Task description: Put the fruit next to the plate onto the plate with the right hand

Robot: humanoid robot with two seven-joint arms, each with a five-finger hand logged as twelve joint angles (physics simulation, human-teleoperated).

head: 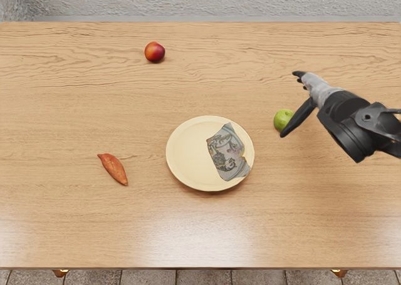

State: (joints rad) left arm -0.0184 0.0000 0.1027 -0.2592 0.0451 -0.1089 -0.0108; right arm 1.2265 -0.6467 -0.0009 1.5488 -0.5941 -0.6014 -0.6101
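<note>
Head view shows the grey-and-black right hand point(315, 89) hanging above the tabletop, fingers apart and holding nothing. One dark finger point(297, 118) slants down just beside the small round green fruit point(282, 119); whether the two touch cannot be told. That fruit rests on the wooden tabletop point(75, 97) immediately ahead of the hand, not yet on the plate. Beyond the fruit from the hand lies the round pale-yellow plate point(183, 152), and a grey patterned object point(227, 150) covers the half of it nearer the hand. Well past the plate are an orange tapered sweet potato point(113, 168) and, toward the back of the table, a round red apple point(155, 51). As I judge the risks, the spread fingers could nudge the round fruit and send it rolling before they close. Releasing it onto the patterned object might let it roll off the rim.
</note>
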